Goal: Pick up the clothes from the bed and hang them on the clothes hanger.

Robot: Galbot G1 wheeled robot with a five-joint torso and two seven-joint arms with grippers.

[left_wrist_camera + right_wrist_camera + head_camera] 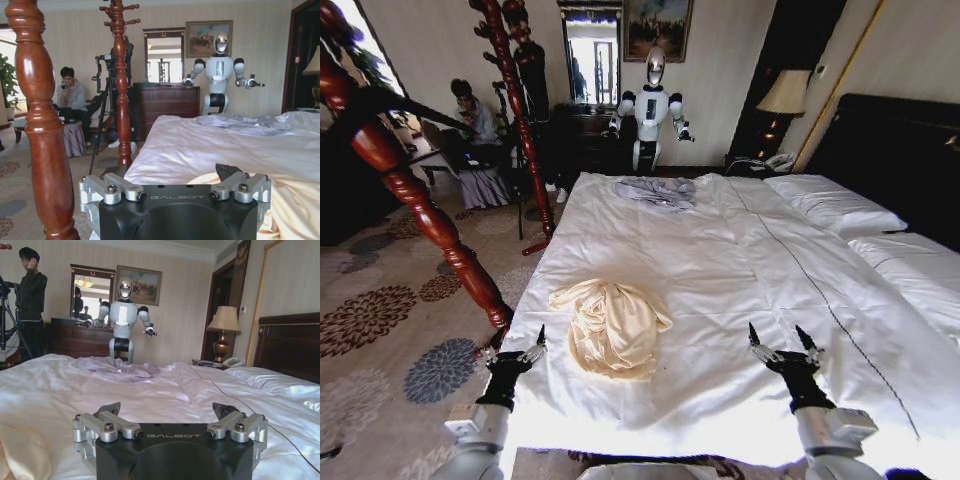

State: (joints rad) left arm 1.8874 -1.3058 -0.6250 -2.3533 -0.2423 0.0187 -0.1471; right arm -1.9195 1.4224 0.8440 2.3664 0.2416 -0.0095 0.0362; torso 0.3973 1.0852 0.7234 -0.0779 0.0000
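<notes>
wooden post cut off top and bottom, headboard cropped

The bed fills the centre and right of the head view, its white duvet rumpled. The cream clothes lie bunched at lower centre-left. A grey-blue garment lies at upper centre, and pillows at upper right.

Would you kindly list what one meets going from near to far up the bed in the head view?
Left gripper and right gripper at the near edge, both open → cream garment crumpled on the white bed → grey-blue garment near the far edge → white robot standing beyond the bed.
</notes>
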